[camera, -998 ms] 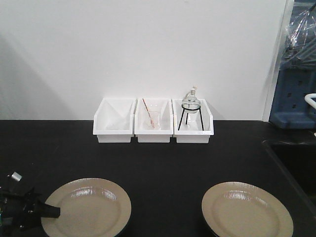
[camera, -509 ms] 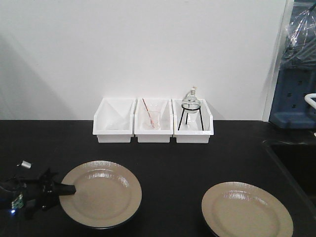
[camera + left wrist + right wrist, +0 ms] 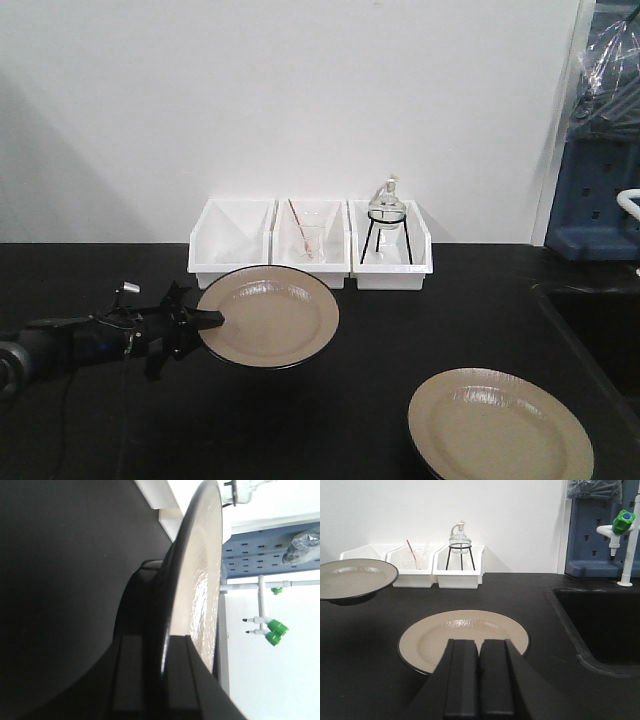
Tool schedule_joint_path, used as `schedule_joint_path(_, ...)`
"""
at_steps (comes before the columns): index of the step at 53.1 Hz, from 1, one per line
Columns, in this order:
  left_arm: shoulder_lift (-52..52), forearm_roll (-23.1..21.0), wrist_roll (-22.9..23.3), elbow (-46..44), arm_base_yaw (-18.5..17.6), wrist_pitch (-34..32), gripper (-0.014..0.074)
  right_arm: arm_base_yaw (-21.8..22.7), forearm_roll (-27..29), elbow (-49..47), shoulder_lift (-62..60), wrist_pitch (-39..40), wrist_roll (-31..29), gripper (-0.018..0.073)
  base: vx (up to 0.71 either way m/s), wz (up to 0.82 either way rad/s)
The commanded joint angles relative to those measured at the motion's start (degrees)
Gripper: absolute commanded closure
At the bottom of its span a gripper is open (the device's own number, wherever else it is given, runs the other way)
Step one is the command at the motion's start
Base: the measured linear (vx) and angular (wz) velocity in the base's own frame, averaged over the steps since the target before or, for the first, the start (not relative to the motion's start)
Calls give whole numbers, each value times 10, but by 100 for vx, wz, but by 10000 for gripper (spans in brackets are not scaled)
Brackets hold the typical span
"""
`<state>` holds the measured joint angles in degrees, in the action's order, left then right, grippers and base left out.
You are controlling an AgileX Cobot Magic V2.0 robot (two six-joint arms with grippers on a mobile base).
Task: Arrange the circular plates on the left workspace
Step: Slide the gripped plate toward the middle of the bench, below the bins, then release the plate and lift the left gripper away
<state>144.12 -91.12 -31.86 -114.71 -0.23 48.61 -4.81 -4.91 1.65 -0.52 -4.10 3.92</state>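
**One plate in the air before the bins, the other flat on the counter**

The landmark is the row of three white bins (image 3: 312, 258) standing against the wall at the back of the black countertop (image 3: 400, 320).

The left gripper (image 3: 208, 318) reaches in from the left of the bins. Its dark fingers (image 3: 172, 680) are clamped on the near-left rim of the held plate (image 3: 270, 315), one above the beige face and one under the dark underside. That plate is carried roughly level and clear of the countertop. In the front view it sits just in front of the bins, and its far rim overlaps the lower fronts of the left and middle bins. The right wrist view shows it (image 3: 352, 577) floating above the surface with a shadow under it.

The second plate (image 3: 500, 425) lies flat on the countertop, well in front of the bins and out to their right, apart from the held plate. The right gripper (image 3: 479, 680) hovers at the near edge of this plate (image 3: 465, 637) with its two fingers pressed together and nothing between them.

The middle bin holds a small beaker (image 3: 310, 240) with a reddish rod leaning in it. The right bin holds a glass flask (image 3: 386, 205) on a black tripod stand. To the right of the bins the countertop drops into a recessed sink (image 3: 605, 625)
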Motion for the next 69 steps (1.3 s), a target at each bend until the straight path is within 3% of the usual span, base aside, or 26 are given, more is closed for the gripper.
schedule_joint_path(1,-22,-65,39,-65,-14,23,596,2,-7,13,-8,47,-1,560,0,0)
schedule_joint_path(10,12,-58,81,-104,-29,17,596,2,-7,13,-8,47,-1,560,0,0)
schedule_joint_path(22,23,16,133,-105,-42,5,596,2,-7,13,-8,47,-1,560,0,0)
schedule_joint_path(32,23,54,135,-105,-42,2,582,2,-7,13,-8,47,-1,560,0,0)
schedule_joint_path(43,23,96,137,-105,-42,3,459,2,-7,13,-8,47,-1,560,0,0)
schedule_joint_path(59,21,116,146,-105,-42,3,239,2,-7,13,-8,47,-1,560,0,0)
schedule_joint_path(69,20,150,145,-105,-41,8,171,2,-7,13,-8,47,-1,560,0,0)
